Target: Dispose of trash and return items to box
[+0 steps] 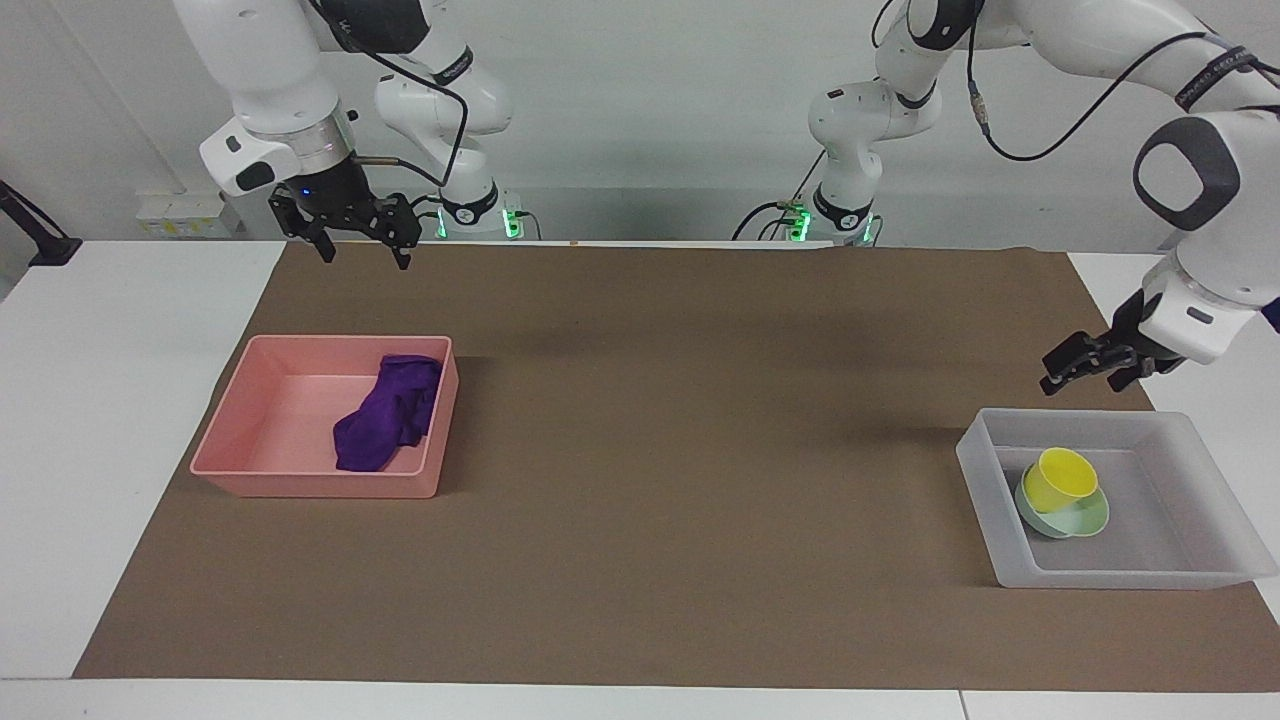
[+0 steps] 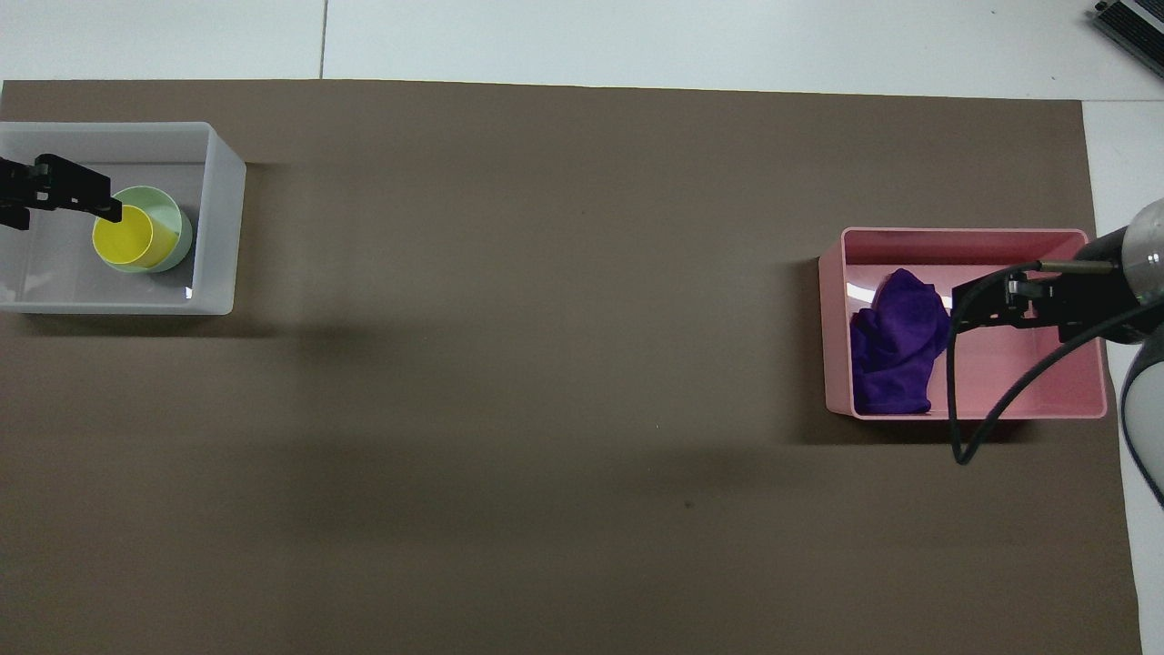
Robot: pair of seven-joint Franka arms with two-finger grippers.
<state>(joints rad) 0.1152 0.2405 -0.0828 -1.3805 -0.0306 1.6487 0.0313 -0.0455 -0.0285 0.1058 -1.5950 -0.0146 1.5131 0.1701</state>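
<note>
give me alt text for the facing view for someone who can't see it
A yellow cup sits in a mint-green bowl inside a translucent tray; the left claw hangs open above. A purple cloth lies in a pink bin, the right claw waiting open, raised.

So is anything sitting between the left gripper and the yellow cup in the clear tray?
Nothing visible does. The left gripper hangs open above the translucent tray, with only air between it and the yellow cup, which sits tilted in the mint-green bowl inside the tray.
</note>
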